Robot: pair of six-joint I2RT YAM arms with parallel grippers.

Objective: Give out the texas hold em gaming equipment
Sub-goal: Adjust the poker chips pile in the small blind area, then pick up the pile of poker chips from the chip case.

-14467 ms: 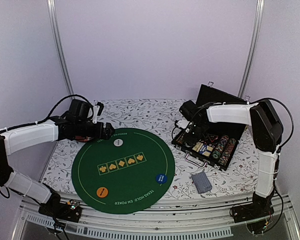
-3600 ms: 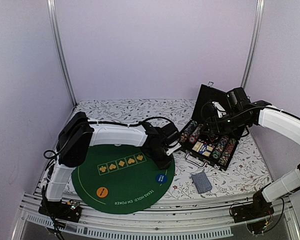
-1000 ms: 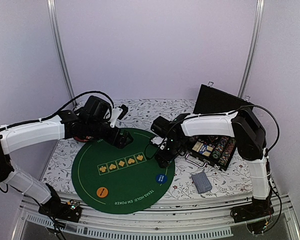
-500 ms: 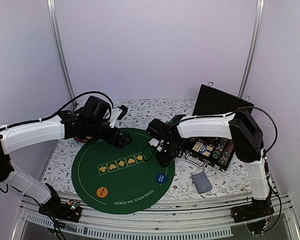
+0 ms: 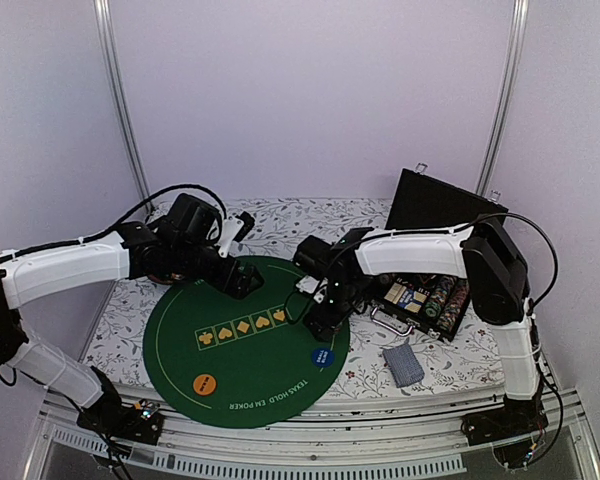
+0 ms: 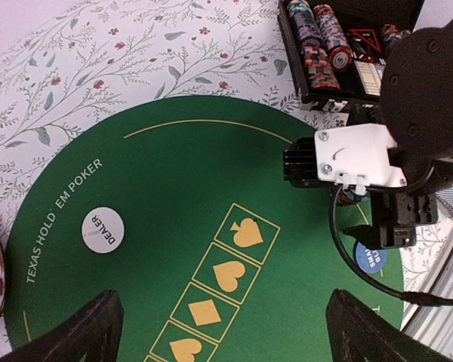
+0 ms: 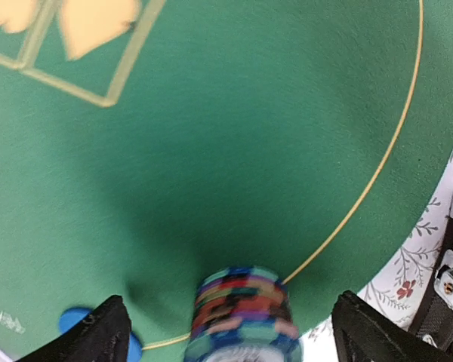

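Poker chips [image 7: 241, 311] stand in a small stack at the right edge of the green mat [image 5: 235, 375], between the widely parted fingers of the right gripper [image 5: 320, 320], its jaws released. The left gripper [image 5: 244, 279], likewise spread and empty, hovers over the mat's far side near the white dealer button [image 6: 103, 229].

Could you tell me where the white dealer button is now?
The white dealer button lies on the green mat, left in the left wrist view, beside the printed lettering.
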